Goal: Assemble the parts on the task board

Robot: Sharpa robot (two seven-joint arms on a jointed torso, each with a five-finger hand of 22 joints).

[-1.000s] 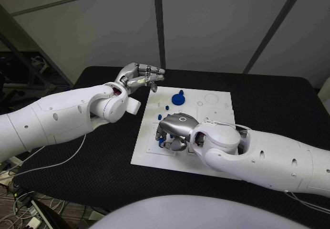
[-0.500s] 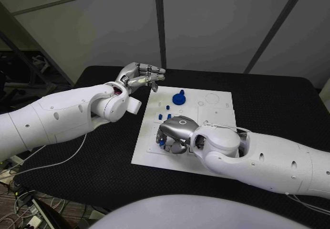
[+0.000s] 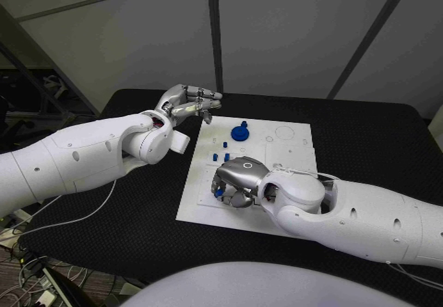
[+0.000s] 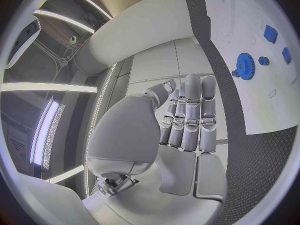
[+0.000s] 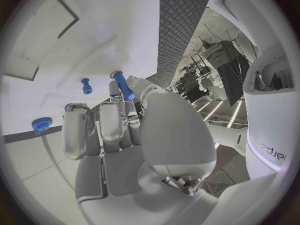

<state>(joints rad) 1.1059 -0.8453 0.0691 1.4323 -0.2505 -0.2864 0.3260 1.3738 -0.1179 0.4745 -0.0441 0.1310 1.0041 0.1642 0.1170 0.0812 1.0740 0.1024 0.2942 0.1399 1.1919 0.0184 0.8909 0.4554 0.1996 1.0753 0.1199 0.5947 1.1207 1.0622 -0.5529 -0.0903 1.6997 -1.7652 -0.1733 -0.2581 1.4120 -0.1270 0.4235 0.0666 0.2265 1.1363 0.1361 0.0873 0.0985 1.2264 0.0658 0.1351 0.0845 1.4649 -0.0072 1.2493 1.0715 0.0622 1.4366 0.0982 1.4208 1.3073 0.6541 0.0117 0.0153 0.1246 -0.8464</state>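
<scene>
Black table surface [image 3: 129, 236] carries the white task board [image 3: 294, 151] at centre frame, with grey wall panels behind.

Right hand [image 3: 236, 180] sits low over the lower left part of the board, fingers curled downward. The right wrist view shows a blue peg [image 5: 124, 86] pinched between its fingertips [image 5: 114, 90], the peg tilted with its far end at a hole in the board. A second small blue peg [image 5: 87, 86] stands on the board just beyond the fingers, and a blue gear [image 5: 42, 125] lies further off near the board's edge.

Left hand [image 3: 189, 102] is held above the table at upper left of the board, off its edge, fingers drawn together and curled in, holding nothing visible.

Outward on the board, in the head view: a blue gear [image 3: 240, 132] in the upper middle, small blue pieces [image 3: 221, 155] between it and the right hand.
</scene>
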